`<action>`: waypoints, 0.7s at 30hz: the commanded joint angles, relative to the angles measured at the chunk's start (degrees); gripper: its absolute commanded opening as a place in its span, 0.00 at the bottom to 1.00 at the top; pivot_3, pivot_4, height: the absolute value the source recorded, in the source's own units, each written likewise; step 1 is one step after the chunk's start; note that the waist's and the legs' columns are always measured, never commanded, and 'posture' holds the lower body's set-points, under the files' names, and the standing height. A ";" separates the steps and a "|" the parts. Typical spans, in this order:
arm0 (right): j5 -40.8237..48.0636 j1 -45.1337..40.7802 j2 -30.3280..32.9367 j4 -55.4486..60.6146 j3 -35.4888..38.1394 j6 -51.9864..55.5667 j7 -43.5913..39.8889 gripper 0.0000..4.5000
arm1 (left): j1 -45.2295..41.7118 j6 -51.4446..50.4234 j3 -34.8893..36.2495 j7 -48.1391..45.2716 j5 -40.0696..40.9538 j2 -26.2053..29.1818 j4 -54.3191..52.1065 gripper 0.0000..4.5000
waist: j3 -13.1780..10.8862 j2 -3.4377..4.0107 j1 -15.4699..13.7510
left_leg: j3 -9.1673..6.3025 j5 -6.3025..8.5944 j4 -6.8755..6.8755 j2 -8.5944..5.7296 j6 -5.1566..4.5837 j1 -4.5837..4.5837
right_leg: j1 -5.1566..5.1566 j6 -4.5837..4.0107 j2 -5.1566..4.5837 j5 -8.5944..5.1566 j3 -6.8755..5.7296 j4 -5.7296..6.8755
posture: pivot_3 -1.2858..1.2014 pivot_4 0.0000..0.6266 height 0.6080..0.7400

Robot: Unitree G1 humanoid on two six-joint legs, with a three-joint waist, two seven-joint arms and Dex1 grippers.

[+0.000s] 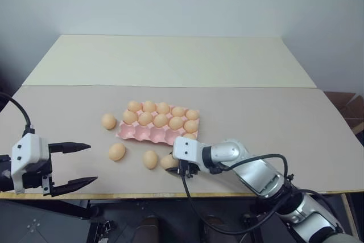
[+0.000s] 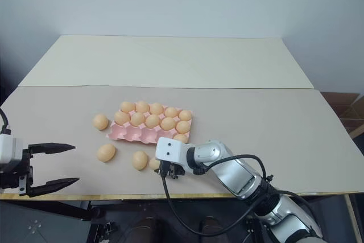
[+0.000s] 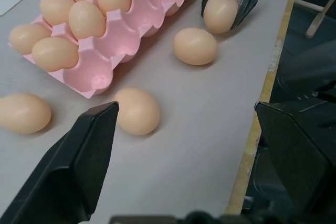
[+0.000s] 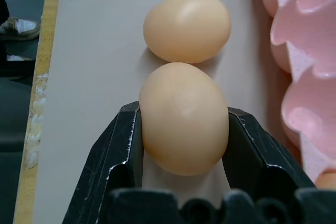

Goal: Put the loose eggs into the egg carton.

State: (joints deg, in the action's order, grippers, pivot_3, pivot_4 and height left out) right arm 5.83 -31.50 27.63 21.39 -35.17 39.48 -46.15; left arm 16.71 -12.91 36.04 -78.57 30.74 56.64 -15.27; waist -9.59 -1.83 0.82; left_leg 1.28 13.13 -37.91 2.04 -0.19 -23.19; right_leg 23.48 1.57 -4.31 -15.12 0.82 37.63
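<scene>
The pink egg carton (image 1: 149, 134) lies mid-table; its two far rows hold several eggs and most near-row cups are bare. Three loose eggs rest on the table: one left of the carton (image 1: 108, 121) and two in front of it (image 1: 117, 151) (image 1: 150, 159). Another egg (image 4: 184, 129) sits just in front of the carton, and my right gripper (image 4: 182, 111) is shut on it, one black finger against each side. This egg still touches the table. My left gripper (image 1: 92, 164) hangs open and holds nothing at the table's front left, apart from the eggs.
The table's front edge (image 1: 170, 196) runs just in front of both grippers, with the floor below it. A paler board (image 1: 170, 61) covers the far half of the table. A black cable (image 1: 190, 206) loops down from the right wrist.
</scene>
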 commanded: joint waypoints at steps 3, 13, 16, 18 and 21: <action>5.63 -1.00 -0.41 7.82 8.85 1.69 -1.42 0.49 | -1.11 1.74 0.17 -0.13 0.03 -0.03 1.02 1.00 | 0.00 0.00 -0.01 | 0.00 0.00 0.00 0.00 0.00 0.00 | 0.00 0.00 -0.01 0.00 0.00 0.00 | 0.52 0.24 1.00; -1.32 -8.83 -6.04 -6.02 9.07 -5.94 4.64 0.49 | -2.57 3.53 -1.82 0.36 -0.87 -0.37 2.58 1.00 | 0.01 -0.01 0.13 | 0.04 0.00 0.03 -0.02 0.00 -0.04 | 0.06 -0.04 -0.02 0.03 0.01 0.00 | 0.52 0.24 1.00; -3.41 -8.16 -5.97 -8.01 8.35 -9.35 4.54 0.49 | -2.10 3.50 -1.31 0.67 -0.93 -0.60 2.17 1.00 | 0.01 -0.01 0.13 | 0.08 0.00 0.03 -0.04 0.00 -0.22 | 0.27 -0.04 -0.04 0.03 0.05 0.04 | 0.52 0.24 1.00; -4.57 -7.63 -5.70 -8.66 7.99 -10.92 4.33 0.63 | -1.51 3.54 -0.75 0.69 -0.93 -0.76 1.94 1.00 | 0.01 -0.01 0.17 | 0.09 0.00 0.03 -0.03 0.00 -0.25 | 0.34 -0.04 -0.03 0.03 0.08 0.08 | 0.52 0.24 1.00; -4.92 -7.35 -5.95 -8.32 8.43 -11.46 3.81 0.86 | -0.91 3.60 -0.24 0.52 -0.84 -0.78 1.88 1.00 | 0.01 -0.01 0.20 | 0.14 0.00 0.03 0.00 0.00 -0.25 | 0.44 -0.04 0.00 0.03 0.13 0.16 | 0.52 0.24 1.00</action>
State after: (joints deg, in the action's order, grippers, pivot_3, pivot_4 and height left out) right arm 1.16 -38.77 21.82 11.66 -27.42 29.85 -42.24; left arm 15.76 -10.21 33.84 -78.13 29.48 55.92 -12.59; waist -9.58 -1.85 1.02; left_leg 1.45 13.12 -37.88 2.04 -0.19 -23.45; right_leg 23.96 1.53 -4.31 -15.09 0.99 37.84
